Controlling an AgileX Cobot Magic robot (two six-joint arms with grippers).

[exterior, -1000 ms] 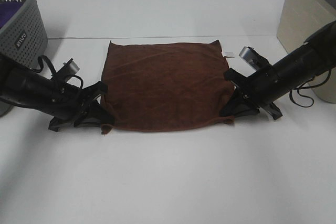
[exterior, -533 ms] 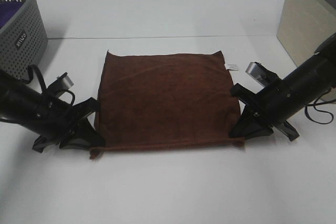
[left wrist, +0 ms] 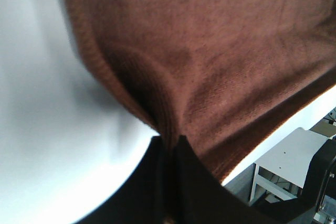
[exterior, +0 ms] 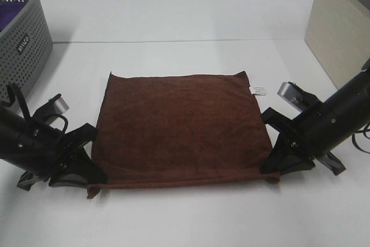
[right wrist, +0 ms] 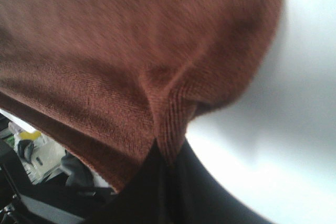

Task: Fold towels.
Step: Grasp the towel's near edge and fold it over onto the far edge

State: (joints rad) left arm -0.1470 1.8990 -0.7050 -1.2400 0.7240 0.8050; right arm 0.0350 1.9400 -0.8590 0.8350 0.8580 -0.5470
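The dark brown towel point(exterior: 179, 128) lies spread and stretched flat on the white table, with a small white tag point(exterior: 258, 90) at its far right corner. My left gripper point(exterior: 91, 184) is shut on the towel's near left corner. My right gripper point(exterior: 272, 174) is shut on its near right corner. The left wrist view shows the towel point(left wrist: 210, 66) pinched between the closed fingers point(left wrist: 184, 182). The right wrist view shows the towel point(right wrist: 131, 51) pinched the same way between the fingers point(right wrist: 157, 182).
A grey perforated basket point(exterior: 20, 33) stands at the far left. A beige box point(exterior: 341, 27) stands at the far right. The white table point(exterior: 185, 10) runs on behind and in front of the towel.
Both grippers have pulled the towel's near corners toward the table's front edge and slightly outward. The towel has slid forward and is now stretched flat.
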